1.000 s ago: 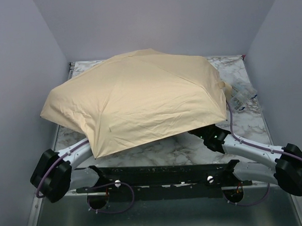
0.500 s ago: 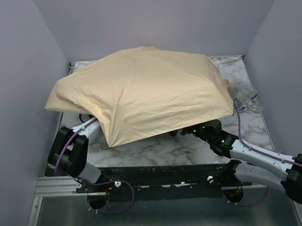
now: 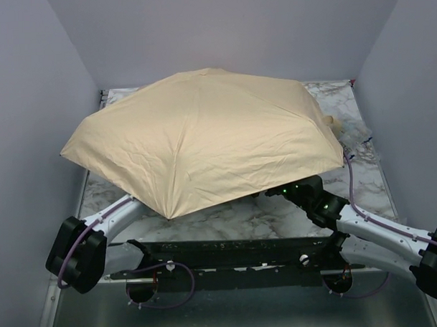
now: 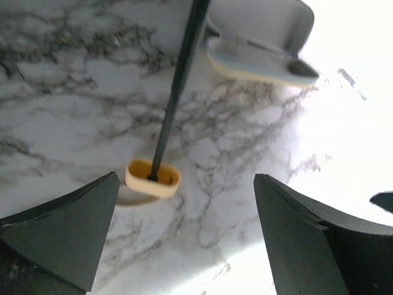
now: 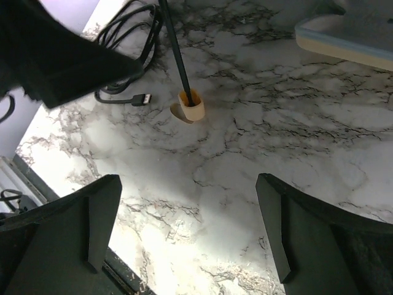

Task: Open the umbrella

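Observation:
The umbrella point(image 3: 203, 139) stands open, its tan canopy spread over most of the marble table point(image 3: 263, 219). Its thin black shaft point(image 4: 181, 80) slopes down to a tan oval handle end point(image 4: 153, 178) resting on the marble; shaft point(image 5: 175, 49) and handle end point(image 5: 190, 106) also show in the right wrist view. My left gripper point(image 4: 186, 203) is open and empty, near the handle end and apart from it. My right gripper point(image 5: 187, 196) is open and empty, well short of the handle. The left gripper is hidden under the canopy in the top view; the right one shows partly below its front edge.
A pale oval hard case point(image 4: 264, 43) lies beyond the shaft; it also shows in the right wrist view point(image 5: 350, 34). A black USB cable point(image 5: 132, 37) lies by the table's left edge. Grey walls close in on three sides. The canopy overhangs the left table edge.
The canopy, sagging and wrinkled half a second ago, is spread taut now. The left arm has drawn back down to the near left. The right arm has barely moved.

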You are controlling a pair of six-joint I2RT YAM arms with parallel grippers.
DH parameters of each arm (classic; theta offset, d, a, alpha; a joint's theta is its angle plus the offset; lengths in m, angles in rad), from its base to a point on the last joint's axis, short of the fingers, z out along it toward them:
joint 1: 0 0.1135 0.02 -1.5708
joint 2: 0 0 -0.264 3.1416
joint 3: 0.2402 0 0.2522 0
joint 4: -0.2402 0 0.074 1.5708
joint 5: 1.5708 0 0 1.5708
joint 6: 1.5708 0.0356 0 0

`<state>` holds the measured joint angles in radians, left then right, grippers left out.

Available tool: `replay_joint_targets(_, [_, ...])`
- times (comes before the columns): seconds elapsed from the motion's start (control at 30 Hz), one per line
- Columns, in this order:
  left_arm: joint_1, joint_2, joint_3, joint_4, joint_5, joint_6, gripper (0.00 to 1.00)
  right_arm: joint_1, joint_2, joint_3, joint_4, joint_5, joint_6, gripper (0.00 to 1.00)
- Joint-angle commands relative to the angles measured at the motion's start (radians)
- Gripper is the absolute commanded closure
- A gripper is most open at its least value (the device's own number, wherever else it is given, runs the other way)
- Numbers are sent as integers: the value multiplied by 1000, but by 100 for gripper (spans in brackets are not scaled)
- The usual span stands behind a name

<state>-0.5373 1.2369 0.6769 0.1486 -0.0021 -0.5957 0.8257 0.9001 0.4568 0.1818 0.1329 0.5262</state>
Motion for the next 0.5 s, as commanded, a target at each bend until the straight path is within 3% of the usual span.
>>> replay_joint_targets(0.0, [-38, -81, -101, 77, 13, -4, 6, 7, -22, -24, -22, 87, 1, 0])
replay_joint_targets(0.47, [-117, -344, -399, 308, 52, 43, 4, 8, -191, -113, -54, 92, -27, 0])
